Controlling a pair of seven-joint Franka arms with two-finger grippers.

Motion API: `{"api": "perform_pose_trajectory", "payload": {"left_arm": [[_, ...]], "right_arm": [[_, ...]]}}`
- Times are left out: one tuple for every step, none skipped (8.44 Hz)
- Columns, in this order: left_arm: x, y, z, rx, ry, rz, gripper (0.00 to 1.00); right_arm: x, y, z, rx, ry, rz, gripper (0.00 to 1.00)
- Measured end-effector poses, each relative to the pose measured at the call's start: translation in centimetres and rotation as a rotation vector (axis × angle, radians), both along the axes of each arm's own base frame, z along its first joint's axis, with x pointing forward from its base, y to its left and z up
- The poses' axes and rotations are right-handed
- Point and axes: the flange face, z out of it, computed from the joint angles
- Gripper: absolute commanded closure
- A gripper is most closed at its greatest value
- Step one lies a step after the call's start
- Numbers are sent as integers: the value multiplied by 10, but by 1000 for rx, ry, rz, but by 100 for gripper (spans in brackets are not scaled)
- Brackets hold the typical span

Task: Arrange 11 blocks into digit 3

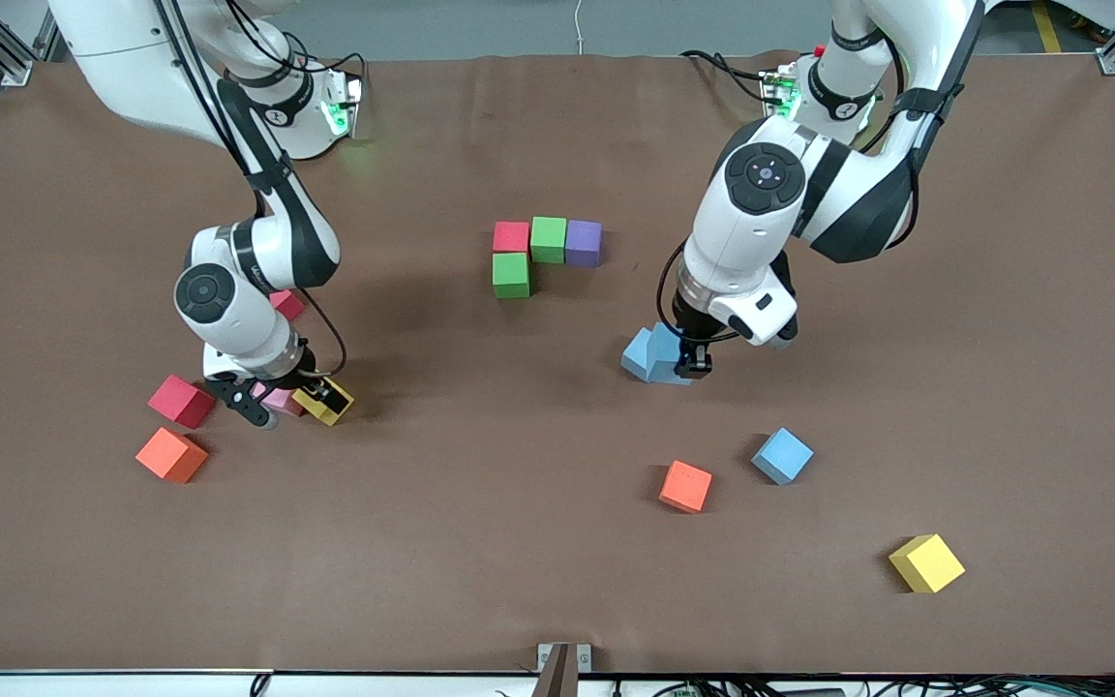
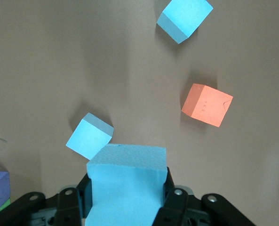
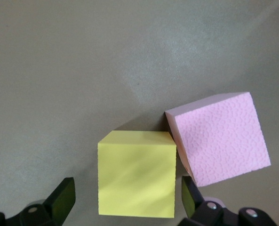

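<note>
Your left gripper clamps a light blue block over another; your right gripper gapes around the yellow block, and closing probably drags the touching pink block along

Pink block: foam, matt, coarse pebbled grain on its faces
Yellow block: foam, matt, finer grain with faint diagonal streaks
Light blue block between the left gripper's fingers: foam, matt, lightly speckled
Orange block: foam, matt, a few small dents in one face
Table cover: brown cloth-like sheet, matt, smooth, slightly wavy at the edge by the arm bases
Arm shells: white plastic, glossy, with black joint covers
Gripper fingers: black plastic, dull sheen, small metal screws
</note>
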Motion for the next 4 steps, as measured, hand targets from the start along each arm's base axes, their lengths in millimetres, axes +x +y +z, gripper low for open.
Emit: {"api": "perform_pose_trajectory", "payload": {"left_arm": [[2,3,0,1,0,6,71],[5,7,0,2,0,14,71],[7,12,-1,6,6,21,71],[6,17,-4,22,29,26,71]], "right_arm": [[-1,1,-2,0,4,0,1],[-2,2,-5,-1,9,-1,11],[-3,2,-10,-1,8,0,43],[-3,2,-17,-1,3,0,65]]}}
